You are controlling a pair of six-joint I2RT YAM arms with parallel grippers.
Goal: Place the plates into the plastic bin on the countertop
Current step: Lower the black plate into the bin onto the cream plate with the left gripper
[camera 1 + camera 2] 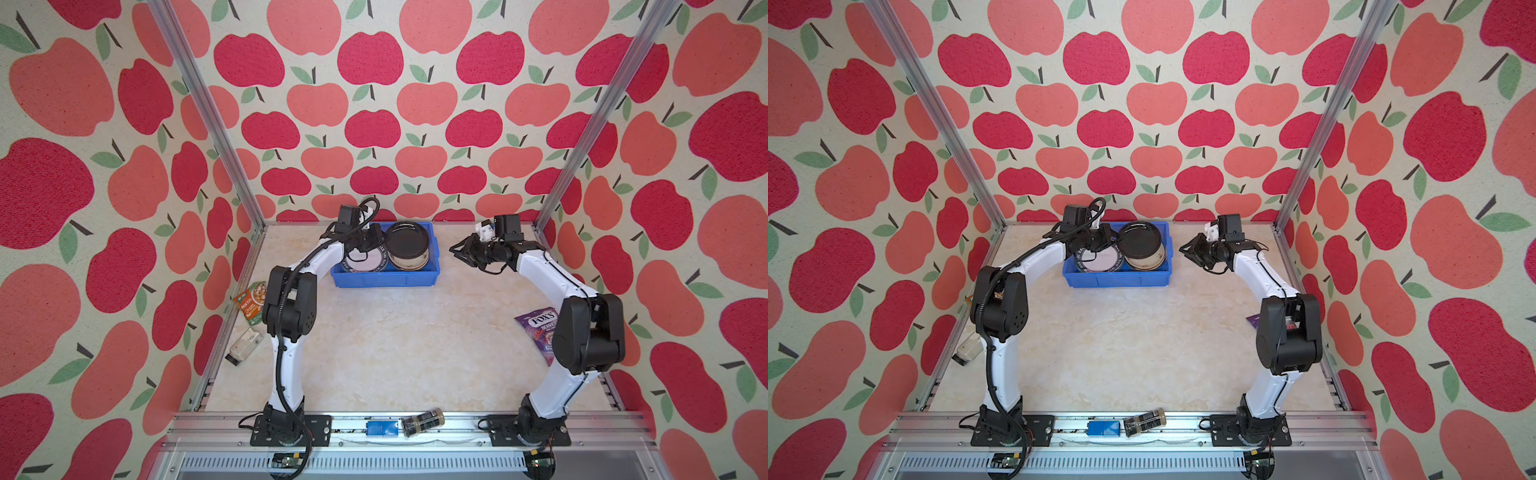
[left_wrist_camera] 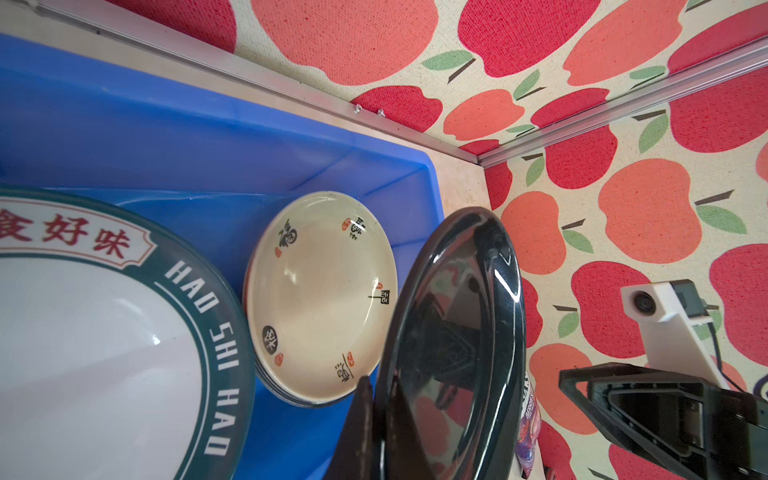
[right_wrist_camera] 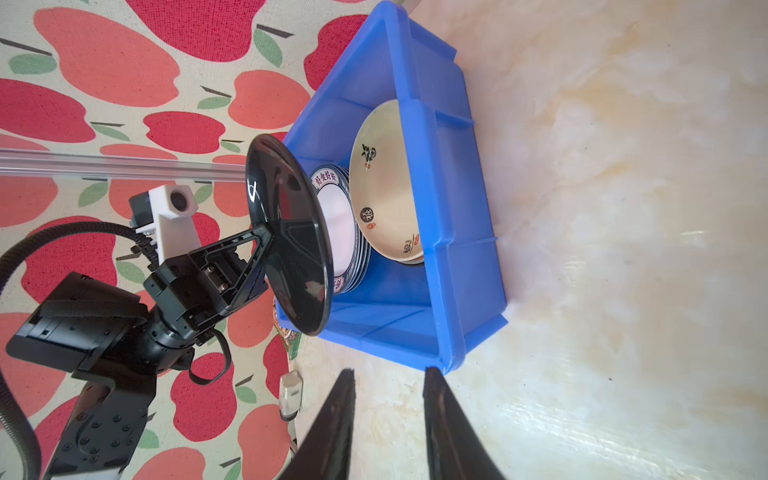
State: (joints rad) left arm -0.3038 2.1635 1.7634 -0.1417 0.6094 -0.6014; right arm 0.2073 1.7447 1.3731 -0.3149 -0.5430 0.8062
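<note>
The left fingers (image 2: 359,428) are pinching the black plate (image 3: 291,232) by its rim between them, over the cream plates (image 3: 386,187) in the plastic bin (image 3: 449,208) below, the right fingers (image 3: 332,432) are waiting parted and empty alongside, and that thin pinch is risking a slip and a clatter onto them.

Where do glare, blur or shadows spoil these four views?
In both top views light is even, with only faint shadow beside the plastic bin; in the left wrist view the black plate mirrors the wallpaper and carries streak highlights; in the right wrist view glare bleaches the countertop, and the right gripper looms dark and soft.
</note>
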